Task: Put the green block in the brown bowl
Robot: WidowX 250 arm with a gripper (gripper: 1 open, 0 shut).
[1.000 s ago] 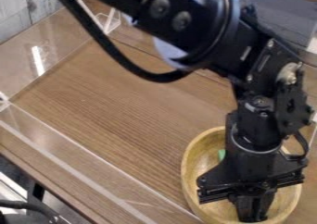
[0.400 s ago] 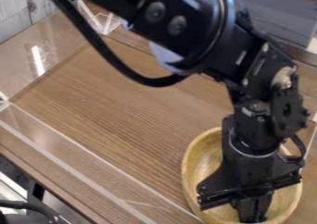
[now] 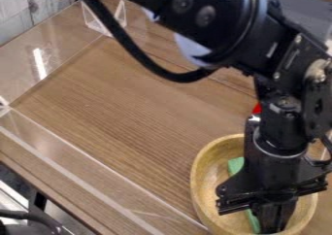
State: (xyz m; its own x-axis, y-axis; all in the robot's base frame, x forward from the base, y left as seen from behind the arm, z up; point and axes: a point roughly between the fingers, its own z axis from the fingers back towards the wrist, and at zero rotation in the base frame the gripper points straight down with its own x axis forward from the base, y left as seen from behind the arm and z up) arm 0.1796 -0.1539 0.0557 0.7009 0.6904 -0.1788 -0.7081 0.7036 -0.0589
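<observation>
Black pincer (image 3: pixel 270 212) is reaching down into the brown bowl (image 3: pixel 208 177) at the near right of the counter (image 3: pixel 123 108). Its jaws are standing closed, low inside the rim; whether anything is pinched between them cannot be told, the tips being hard to make out. Green block (image 3: pixel 236 166) is lying inside the bowl, partly hidden behind the pincer; a green strip is showing left of the black body, and a smaller patch is showing lower down by the tips. Bowl is resting on the wood-grain surface, its left wall and near rim showing, much of its right side covered by the arm. Arm (image 3: pixel 234 30) is coming in from the far side, black cable (image 3: pixel 123 35) looping along its left. Red thing (image 3: pixel 257 110) is peeking out beside the arm, beyond the bowl, mostly hidden; its shape cannot be told.
</observation>
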